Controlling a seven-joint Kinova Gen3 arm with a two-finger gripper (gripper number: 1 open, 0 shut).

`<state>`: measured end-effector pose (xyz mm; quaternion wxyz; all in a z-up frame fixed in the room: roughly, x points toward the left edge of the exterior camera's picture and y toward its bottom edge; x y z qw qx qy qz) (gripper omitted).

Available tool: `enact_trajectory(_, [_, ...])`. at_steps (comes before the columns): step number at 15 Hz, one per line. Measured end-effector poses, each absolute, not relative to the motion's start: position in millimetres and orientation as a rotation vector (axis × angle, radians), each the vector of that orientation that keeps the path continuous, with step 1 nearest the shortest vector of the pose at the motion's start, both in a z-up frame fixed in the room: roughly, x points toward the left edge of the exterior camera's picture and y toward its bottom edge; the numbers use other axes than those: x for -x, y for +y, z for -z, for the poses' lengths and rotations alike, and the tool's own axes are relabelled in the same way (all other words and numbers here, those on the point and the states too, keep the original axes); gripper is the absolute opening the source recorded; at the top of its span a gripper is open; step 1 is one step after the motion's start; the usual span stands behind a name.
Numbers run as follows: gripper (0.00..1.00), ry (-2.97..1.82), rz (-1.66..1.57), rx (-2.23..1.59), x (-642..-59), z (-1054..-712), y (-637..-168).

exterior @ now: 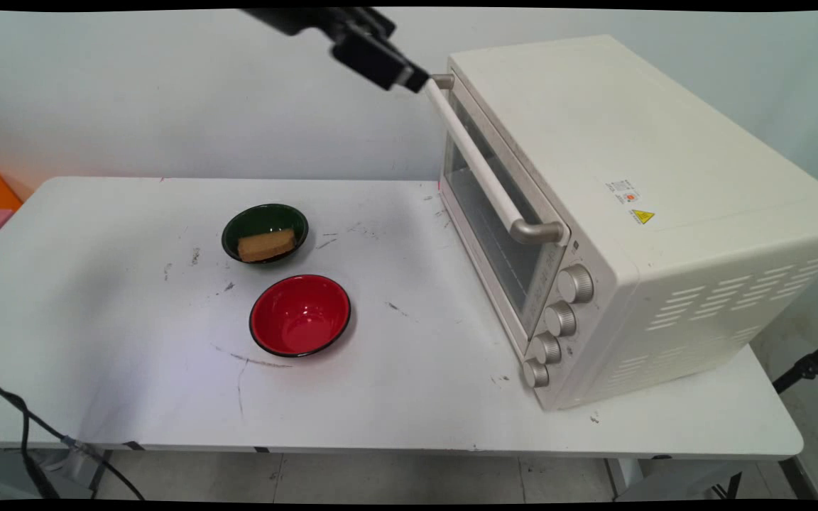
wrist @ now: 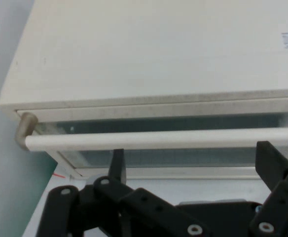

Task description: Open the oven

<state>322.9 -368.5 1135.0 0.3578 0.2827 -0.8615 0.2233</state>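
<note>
Green bowl (exterior: 265, 232) holding a tan sponge (exterior: 266, 244), red bowl (exterior: 300, 314) just in front, both well left of the toaster oven (exterior: 636, 213). Gripper (wrist: 188, 165) spread wide, holding nothing, just short of the door handle (wrist: 159, 140); bar runs crosswise between the fingers, nothing intervening

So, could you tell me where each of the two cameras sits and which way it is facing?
Main view: fixed above the table's near side, looking down across it to the wall; only the gripper shows, at the top edge.
Hand view: on the hand, looking along the open gripper at the oven's door handle; linkage and fingers show.
Shared: the oven, its handle, the gripper.
</note>
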Motion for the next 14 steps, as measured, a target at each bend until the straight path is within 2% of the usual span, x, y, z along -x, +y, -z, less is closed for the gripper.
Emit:
enact_trajectory(5, [1.0,-2.278,-0.548,-0.76,-278.1,-1120.0,-412.4])
enact_trajectory(12, [1.0,-2.331,-0.44,-0.793,-240.8,-1091.7,-450.0])
enact_trajectory(13, [0.0,-2.339,-0.432,-0.791,-237.7,-1087.8,-454.1])
enact_trajectory(14, [0.0,-2.351,-0.427,-0.791,-235.1,-1084.0,-458.7])
